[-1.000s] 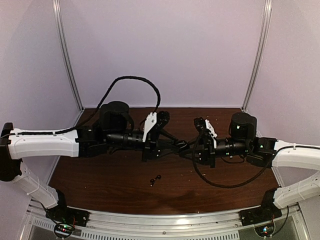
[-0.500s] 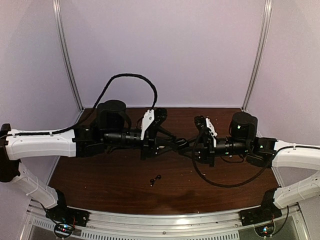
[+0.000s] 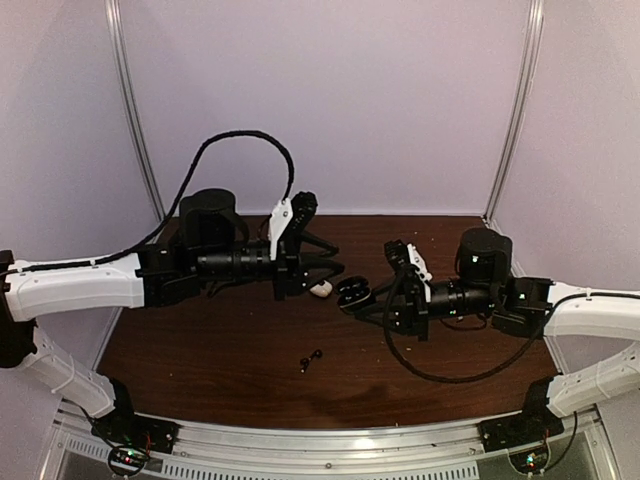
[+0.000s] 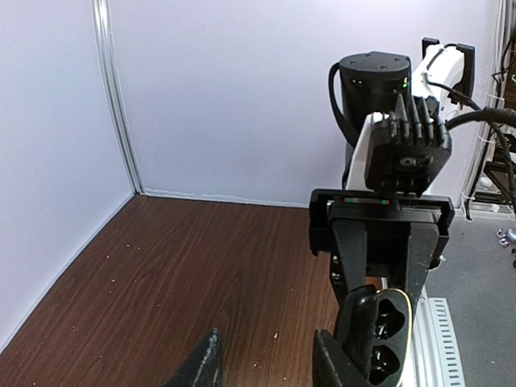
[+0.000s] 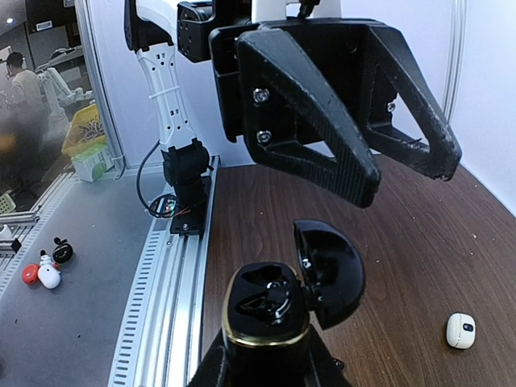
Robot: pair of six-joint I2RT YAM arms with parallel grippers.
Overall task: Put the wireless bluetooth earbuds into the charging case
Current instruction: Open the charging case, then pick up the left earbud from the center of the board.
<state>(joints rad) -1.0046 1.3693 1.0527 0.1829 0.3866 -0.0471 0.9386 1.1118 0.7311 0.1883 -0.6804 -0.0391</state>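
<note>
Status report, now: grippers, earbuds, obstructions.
Left gripper open, empty. Right gripper shut on open black case. Two black earbuds loose on table, not in case. Small white pod on table near left jaws.

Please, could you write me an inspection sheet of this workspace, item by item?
Surface: dark wood-grain table, with a few pale specks.
Job's things: black charging case, lid open; black earbuds, two, lying loose toward the front edge.
Clutter: one small white rounded item on the table, kind unclear.
Claws: left claw open and empty; right claw shut on the black charging case.
Cables: black cable arching over the left arm; black cable loop beside the right arm.
Surroundings: pale walls on three sides; metal rail at the near edge.
</note>
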